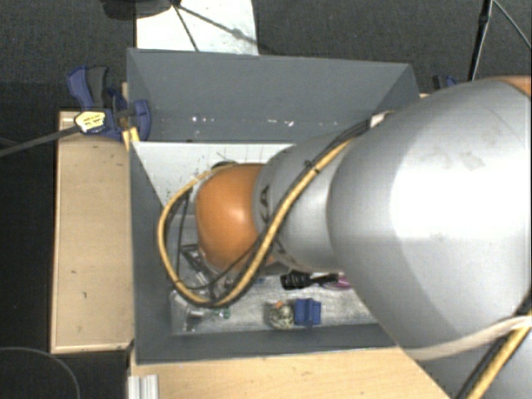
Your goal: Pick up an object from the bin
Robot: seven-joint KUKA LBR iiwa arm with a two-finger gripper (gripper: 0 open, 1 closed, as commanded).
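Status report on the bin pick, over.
Gripper low, lower-left corner of bin. Blue block, black pen behind it. Arm hides the rest.

Grey metal bin (150, 248), pale floor, sloped walls. Right of pincer (198, 304), near front wall: blue blocky piece (308, 312) touching brownish round piece (280, 314). Farther back, also right of pincer: black stick-like thing (301, 280), pink bit (342, 282) at its end. Much of floor hidden.

Dark speckled floor (332, 15) all around
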